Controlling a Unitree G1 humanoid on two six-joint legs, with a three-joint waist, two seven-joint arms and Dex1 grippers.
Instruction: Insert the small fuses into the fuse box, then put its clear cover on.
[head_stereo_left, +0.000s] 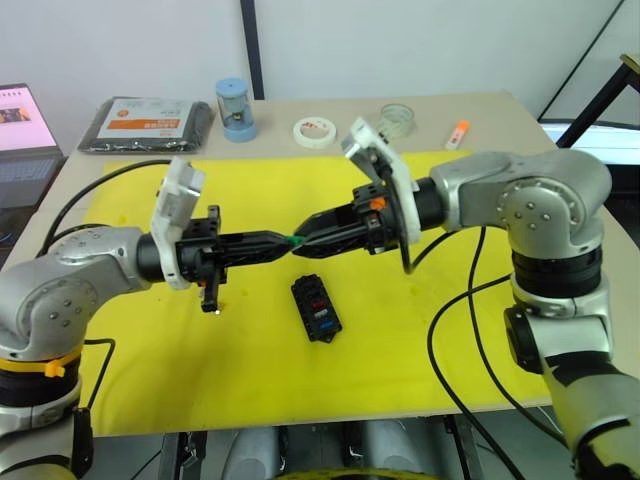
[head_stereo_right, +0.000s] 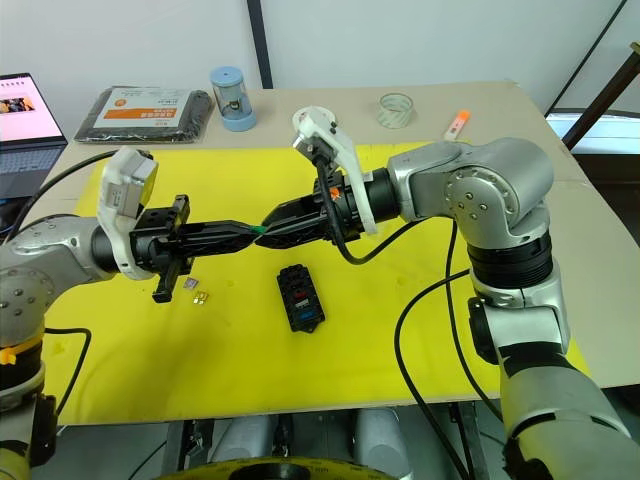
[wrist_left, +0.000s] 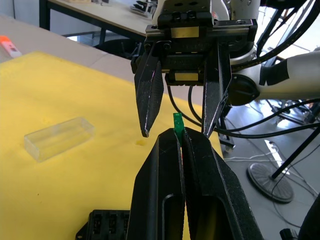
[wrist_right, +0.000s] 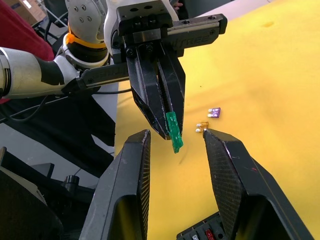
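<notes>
**Green fuse meeting between two claws**

One fuse box is lying nearest on the yellow mat. Above it, the left claw is pinching one green fuse tight, poking between the right claw's parted fingers. Two loose fuses are lying beyond.

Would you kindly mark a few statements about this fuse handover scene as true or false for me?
1. The left gripper is shut on the green fuse. True.
2. The right gripper has its jaws closed on the green fuse. False: its jaws stand open on either side of it.
3. The clear cover sits on the fuse box. False: it lies on the yellow mat, apart from the box.
4. A purple fuse lies loose on the mat. True.
5. The fuse box is empty. False: red and blue fuses already sit in its slots.
</notes>
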